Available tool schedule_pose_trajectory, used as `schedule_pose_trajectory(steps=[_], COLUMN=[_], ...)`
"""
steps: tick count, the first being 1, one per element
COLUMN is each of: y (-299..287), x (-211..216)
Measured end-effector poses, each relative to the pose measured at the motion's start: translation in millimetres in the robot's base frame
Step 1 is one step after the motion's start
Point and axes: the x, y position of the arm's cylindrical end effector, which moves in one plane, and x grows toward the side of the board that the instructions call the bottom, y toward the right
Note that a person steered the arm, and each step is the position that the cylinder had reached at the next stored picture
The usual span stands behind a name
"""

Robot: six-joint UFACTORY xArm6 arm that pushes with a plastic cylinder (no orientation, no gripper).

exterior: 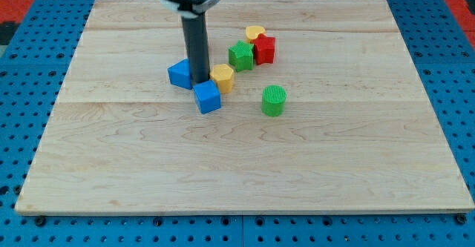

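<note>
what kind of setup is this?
Likely a lab block-pushing bench: wooden board on a blue perforated base, my tip among small coloured blocks, touching or nearly touching the blue cube.

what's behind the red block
Behind the red block, toward the view's top, sits a yellow heart-shaped block, its lower part hidden. My tip is away among the blue blocks.

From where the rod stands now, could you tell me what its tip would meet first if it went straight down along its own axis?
My tip points straight down at the wooden board, apparently already on it. It stands among the blue block, blue cube and yellow block.
</note>
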Motion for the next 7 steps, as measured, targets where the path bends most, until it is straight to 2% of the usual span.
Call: schedule_pose_trajectory(steps=[2,3,4,6,7], y=[9,-33,-40,42,45], x=[-53,-36,-15,-14,-6])
